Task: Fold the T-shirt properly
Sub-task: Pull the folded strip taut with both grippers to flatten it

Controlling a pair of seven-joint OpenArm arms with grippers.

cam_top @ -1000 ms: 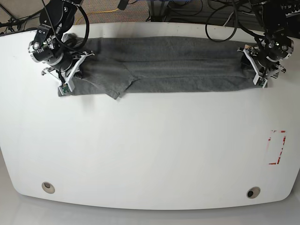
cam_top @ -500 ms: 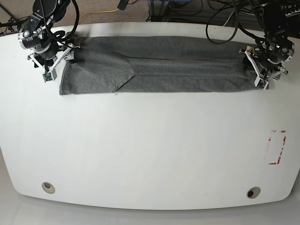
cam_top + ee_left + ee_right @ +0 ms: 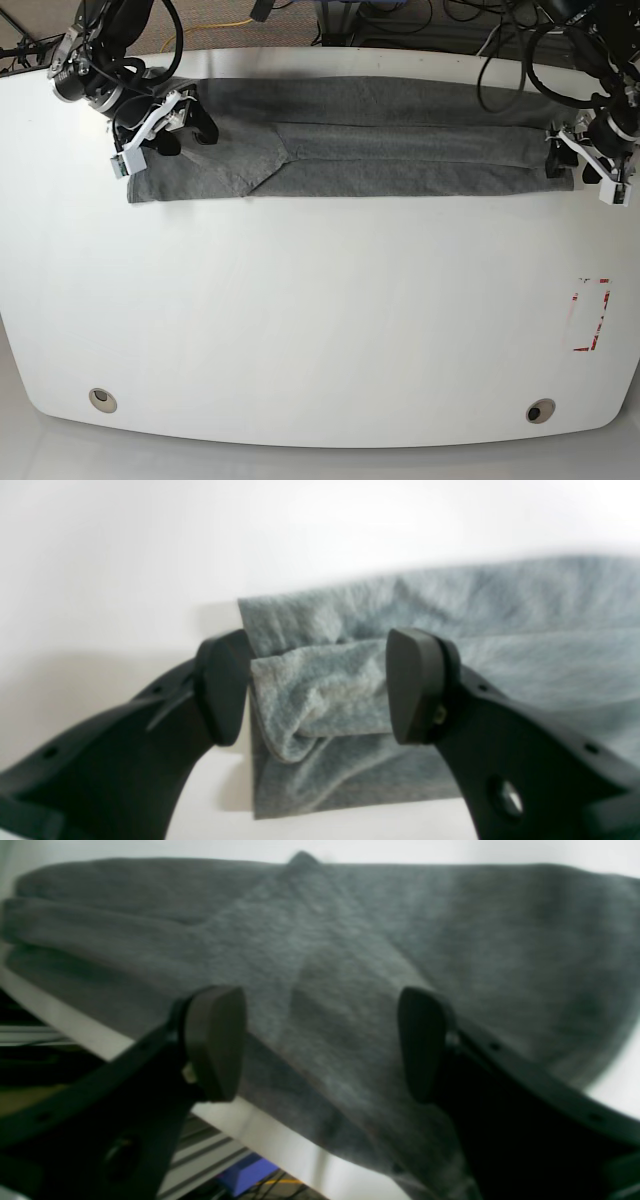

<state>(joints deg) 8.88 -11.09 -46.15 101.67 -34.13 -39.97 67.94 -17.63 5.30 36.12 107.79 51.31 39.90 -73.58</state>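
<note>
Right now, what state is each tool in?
Left tool: open, above a folded end of the heather-grey cotton T-shirt, not clamped.
Right tool: open above the shirt, holding nothing.

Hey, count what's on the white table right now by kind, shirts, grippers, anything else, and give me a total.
T-shirt: 1
Grippers: 2, left gripper and right gripper, both open
Red-and-white marker: 1
Round holes in the table, and: 2
Total: 6

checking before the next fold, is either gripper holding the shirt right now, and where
Nothing is held. The left gripper is open above the T-shirt's folded end, and the right gripper is open above it.
</note>
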